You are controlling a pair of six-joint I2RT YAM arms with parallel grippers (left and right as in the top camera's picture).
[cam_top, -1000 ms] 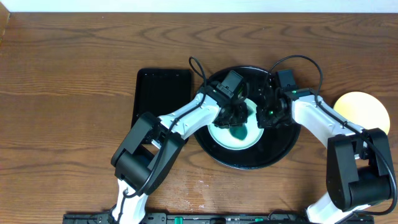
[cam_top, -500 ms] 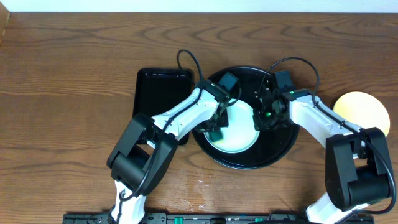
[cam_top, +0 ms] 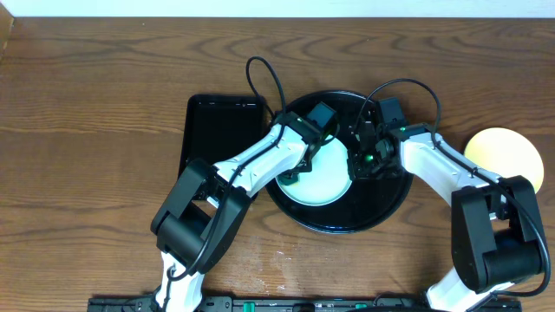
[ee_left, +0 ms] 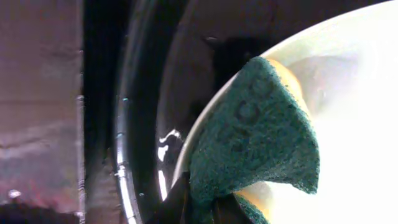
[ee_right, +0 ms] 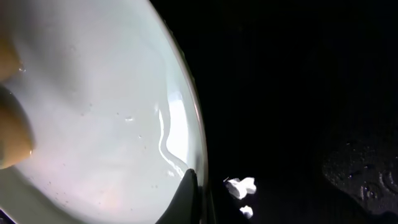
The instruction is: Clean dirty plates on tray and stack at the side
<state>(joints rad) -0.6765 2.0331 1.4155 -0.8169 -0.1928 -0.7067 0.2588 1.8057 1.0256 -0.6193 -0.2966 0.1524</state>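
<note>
I am squeezing the green sponge [ee_left: 255,137] tight in my left gripper [ee_left: 200,204] at the left edge of the plate [cam_top: 328,178], and my right gripper [cam_top: 355,165] is pinching its right edge.

Even overhead light; wrist views dim, blurred, glare on tray [ee_left: 163,149]

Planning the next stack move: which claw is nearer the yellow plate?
Right. The right claw, at the mint plate's right rim, is left of the yellow plate; the left claw, holding the sponge, is farther left.
</note>
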